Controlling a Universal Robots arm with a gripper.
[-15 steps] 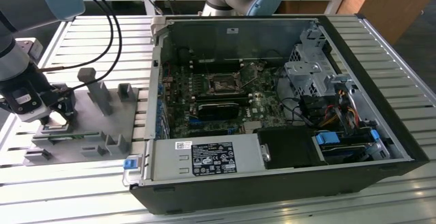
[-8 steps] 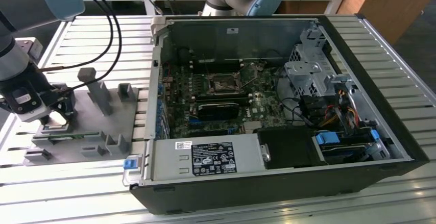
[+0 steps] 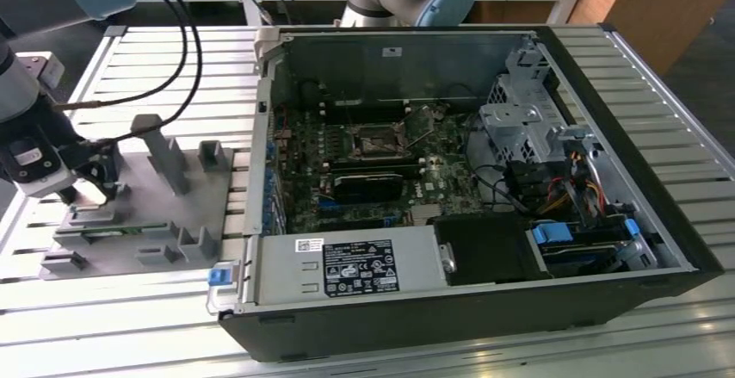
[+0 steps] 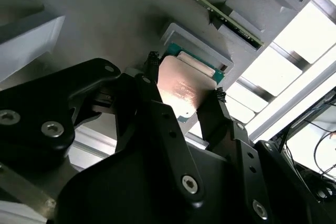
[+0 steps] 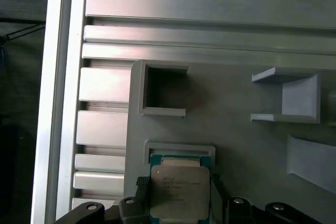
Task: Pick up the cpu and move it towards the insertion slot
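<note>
The cpu (image 5: 178, 192), a flat square chip with a pale metal top, sits between my black fingers (image 5: 140, 184) in both wrist views. My gripper (image 5: 178, 184) is shut on the cpu (image 4: 181, 90), one finger on each of two opposite edges. The chip hangs just above its pocket (image 5: 181, 153) in the grey plastic fixture (image 3: 138, 214). In the exterior view my gripper (image 3: 86, 184) is over the fixture at that view's left. The insertion slot (image 3: 377, 141), a shiny square frame with a dark centre, lies on the motherboard inside the open computer case, far from the gripper toward that view's right.
The open black computer case (image 3: 643, 249) has tall walls around the motherboard. A long black card (image 3: 367, 187) lies below the slot, and a power supply (image 3: 344, 266) sits at the front. Fixture posts (image 3: 155, 150) stand beside the gripper. Black cables (image 3: 184, 42) hang above the slatted table (image 3: 172, 68).
</note>
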